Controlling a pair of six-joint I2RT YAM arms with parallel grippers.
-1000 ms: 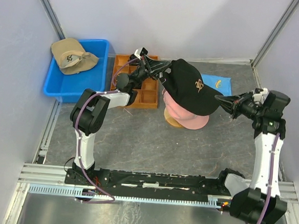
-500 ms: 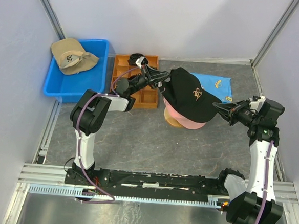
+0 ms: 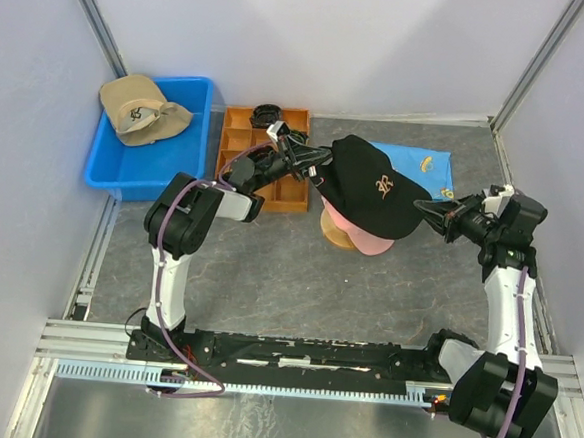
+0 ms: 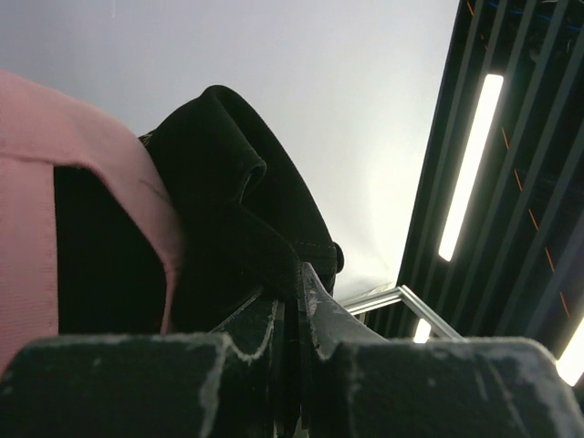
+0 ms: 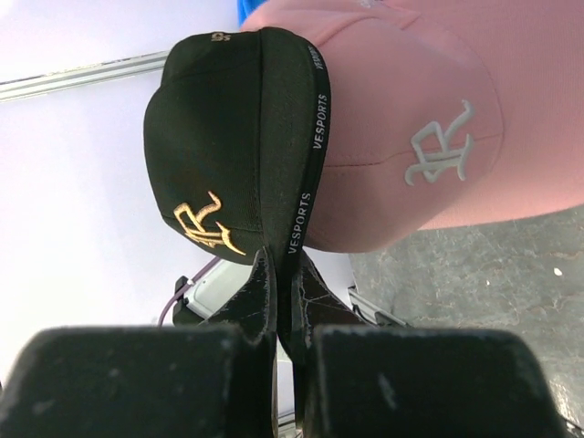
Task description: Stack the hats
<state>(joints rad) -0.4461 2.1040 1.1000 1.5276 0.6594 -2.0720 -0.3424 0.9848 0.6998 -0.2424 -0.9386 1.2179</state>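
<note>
A black cap with a gold emblem hangs between both grippers just above a pink cap that sits on a tan stand. My left gripper is shut on the black cap's back edge. My right gripper is shut on its brim. The right wrist view shows the pink cap with a white emblem right behind the black cap. The pink cap also shows at the left of the left wrist view. A tan cap lies in the blue bin. A second black cap is not in view.
An orange compartment tray stands behind the left gripper, with a black coiled bundle at its back. A blue printed cloth lies behind the caps. Grey walls close in the left, back and right sides.
Both grippers have lowered the black cap toward the pink cap. The right gripper has drawn a little nearer and lower; the left gripper has dropped slightly.
</note>
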